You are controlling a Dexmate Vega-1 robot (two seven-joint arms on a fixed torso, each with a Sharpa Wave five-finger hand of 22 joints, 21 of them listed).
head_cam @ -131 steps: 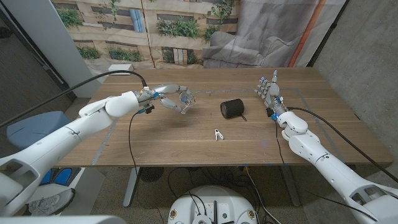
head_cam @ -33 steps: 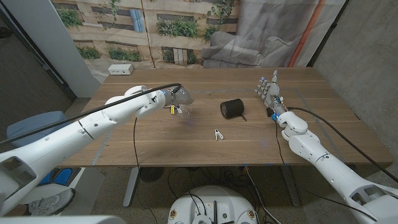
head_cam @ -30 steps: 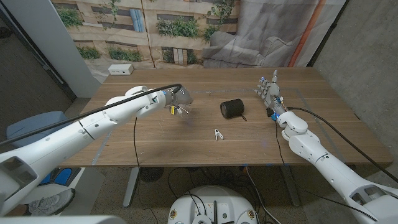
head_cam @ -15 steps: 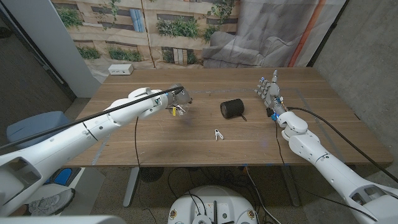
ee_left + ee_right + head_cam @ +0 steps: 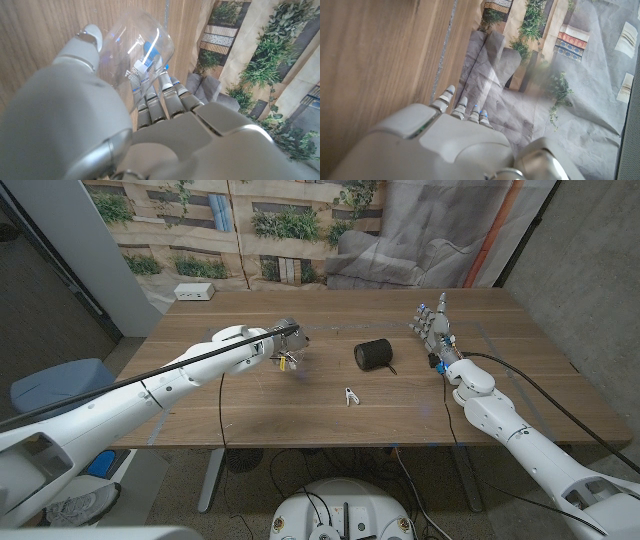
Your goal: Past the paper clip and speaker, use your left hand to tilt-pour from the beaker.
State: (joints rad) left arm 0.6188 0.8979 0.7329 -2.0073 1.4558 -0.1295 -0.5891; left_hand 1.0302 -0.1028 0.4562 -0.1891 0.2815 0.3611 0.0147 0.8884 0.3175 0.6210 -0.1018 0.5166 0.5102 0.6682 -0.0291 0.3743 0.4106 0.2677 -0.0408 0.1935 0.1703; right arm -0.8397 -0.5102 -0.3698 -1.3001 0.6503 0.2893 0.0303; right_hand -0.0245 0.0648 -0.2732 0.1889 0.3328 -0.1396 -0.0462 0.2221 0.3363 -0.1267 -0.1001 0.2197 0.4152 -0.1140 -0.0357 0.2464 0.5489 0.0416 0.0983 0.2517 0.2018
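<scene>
Nearest, the paper clip (image 5: 350, 395) lies in front of the black speaker (image 5: 374, 354). Left of the speaker, the left hand (image 5: 284, 340) grips the tilted glass beaker (image 5: 142, 57); smooth glass could slip. The right hand (image 5: 433, 327), right of the speaker, stands with fingers spread, holding nothing.
</scene>
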